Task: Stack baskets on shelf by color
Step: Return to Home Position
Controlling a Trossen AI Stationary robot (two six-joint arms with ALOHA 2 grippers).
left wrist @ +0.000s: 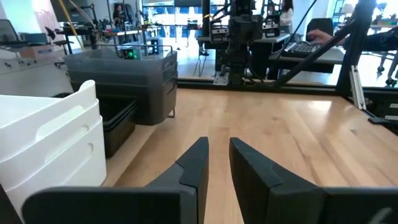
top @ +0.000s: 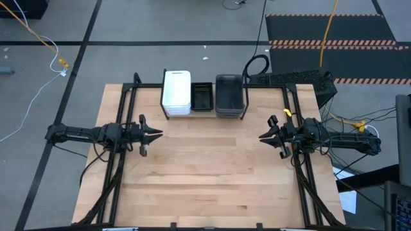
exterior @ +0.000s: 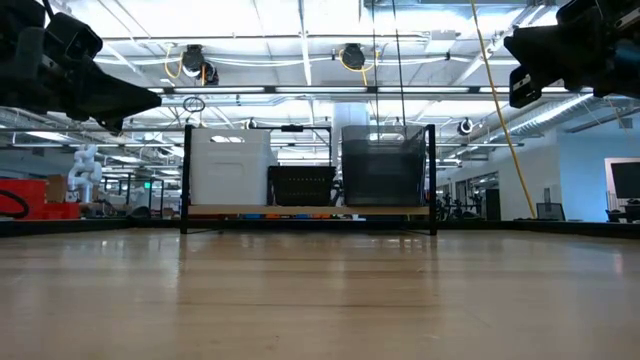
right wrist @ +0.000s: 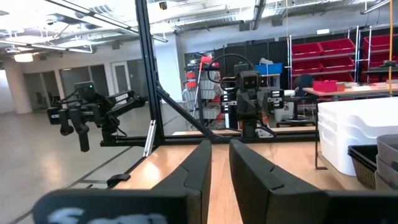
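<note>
Three stacks stand on the shelf (exterior: pixel 310 210) at the table's (top: pixel 212 173) far edge: the white baskets (top: pixel 176 93) toward my left arm's side, the black mesh baskets (top: pixel 202 97) in the middle and the grey baskets (top: pixel 228 95) toward my right, each just beside the next. My left pincer (top: pixel 158 133) hangs over the left part of the table and my right pincer (top: pixel 263 136) over the right part. They point at each other, both well apart from the shelf, with a broad stretch of bare wood between them and more toward the near edge. Each pincer has its fingers drawn almost together, with only a narrow slot between them and nothing pinched. From above, the white and grey stacks show a strip of their near sides, which hints at their height. The low view shows the white and grey stacks reaching nearly to the top of the shelf posts, the black stack much lower, and both my arms raised clear of the tabletop. My left wrist view lines up white, black and grey along the shelf, white nearest. My right wrist view catches only the near ends of the stacks at its margin and my other arm straight across.
</note>
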